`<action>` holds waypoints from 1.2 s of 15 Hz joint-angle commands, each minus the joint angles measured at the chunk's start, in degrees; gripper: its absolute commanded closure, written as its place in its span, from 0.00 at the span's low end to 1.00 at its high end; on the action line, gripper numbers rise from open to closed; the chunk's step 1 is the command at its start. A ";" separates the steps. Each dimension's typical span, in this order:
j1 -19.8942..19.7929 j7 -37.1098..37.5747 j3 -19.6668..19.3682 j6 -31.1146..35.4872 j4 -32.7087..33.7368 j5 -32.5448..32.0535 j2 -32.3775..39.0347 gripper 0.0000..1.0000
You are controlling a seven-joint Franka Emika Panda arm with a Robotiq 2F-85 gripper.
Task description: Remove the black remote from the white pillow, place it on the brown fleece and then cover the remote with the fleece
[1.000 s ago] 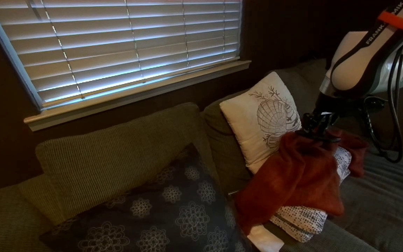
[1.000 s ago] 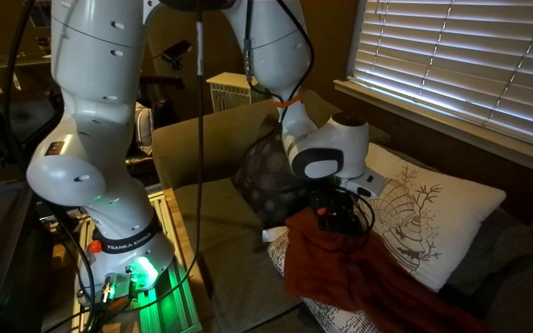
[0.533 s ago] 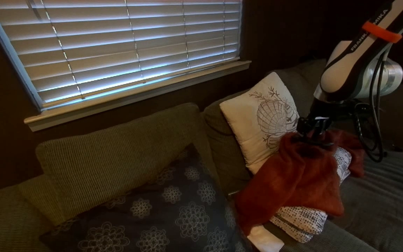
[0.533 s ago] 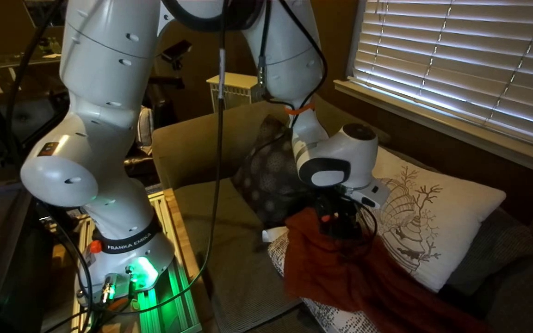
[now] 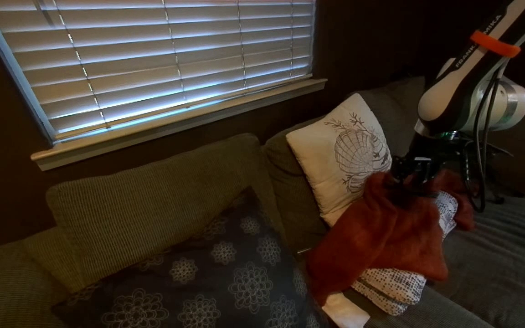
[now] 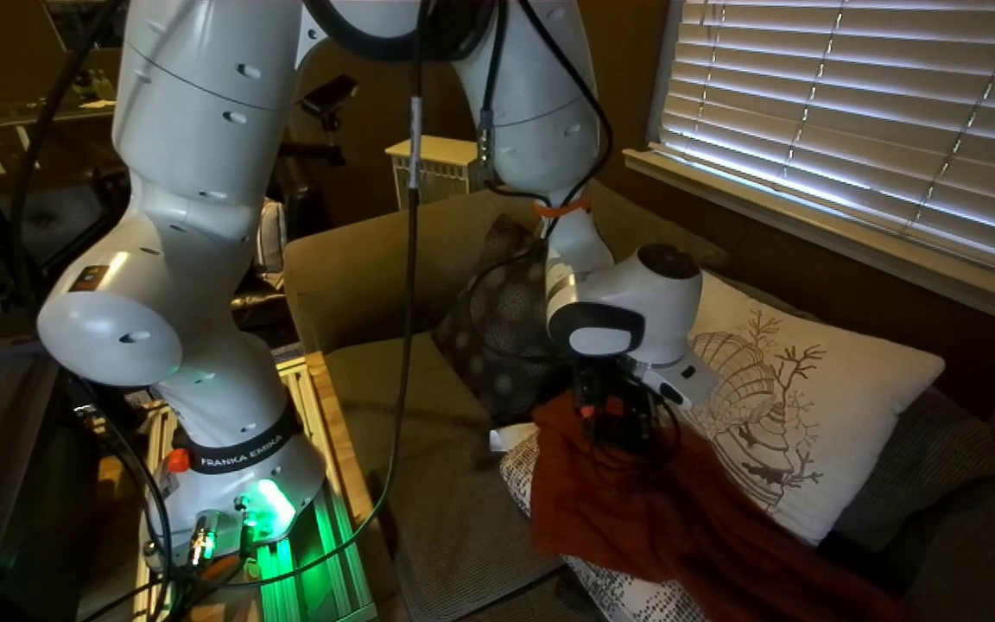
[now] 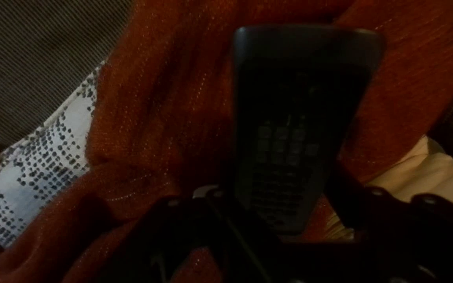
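Pinching the black remote (image 7: 299, 106), the pincer (image 7: 283, 184) holds it over the brown fleece (image 7: 167, 90).

Gripped near its lower end in the wrist view, the remote shows its buttoned face; whether it touches the fleece below, I cannot tell. In both exterior views the rust-toned fleece drapes in folds across a dotted cushion (image 5: 394, 283), and the white pillow (image 5: 324, 155) with its shell print leans, tilted, just beside it. A dark cushion (image 5: 212, 282) with pale flowers lies near, and blinds (image 5: 162, 59) hang above a window sill (image 5: 226, 110).
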 commanded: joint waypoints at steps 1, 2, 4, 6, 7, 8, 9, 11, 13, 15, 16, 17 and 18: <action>-0.24 1.76 -0.19 -0.31 -3.07 3.93 -2.72 0.66; -0.72 1.54 -0.02 -0.42 -3.11 4.72 -2.65 0.66; -1.12 1.51 -0.24 -1.18 -2.50 5.64 -2.25 0.66; -1.59 1.42 -0.56 -1.26 -1.90 6.19 -1.81 0.66; -2.15 0.69 -0.35 -0.74 -1.44 6.27 -1.49 0.66; -2.61 0.19 -0.19 -1.05 -1.03 6.27 -1.38 0.66; -2.80 0.52 -0.36 -1.87 -0.49 6.30 -1.17 0.66; -3.29 0.92 -0.55 -3.27 0.05 6.54 -1.04 0.66; -4.11 0.36 -0.26 -3.75 0.36 7.30 -0.99 0.66; -4.21 0.29 -0.55 -4.60 1.22 7.58 -0.62 0.66; -4.25 0.20 -0.65 -4.58 1.65 7.70 -0.32 0.66; -4.76 -0.57 -0.30 -4.19 2.22 7.89 -0.03 0.66; -4.46 -0.32 -0.81 -4.45 2.88 7.44 0.36 0.66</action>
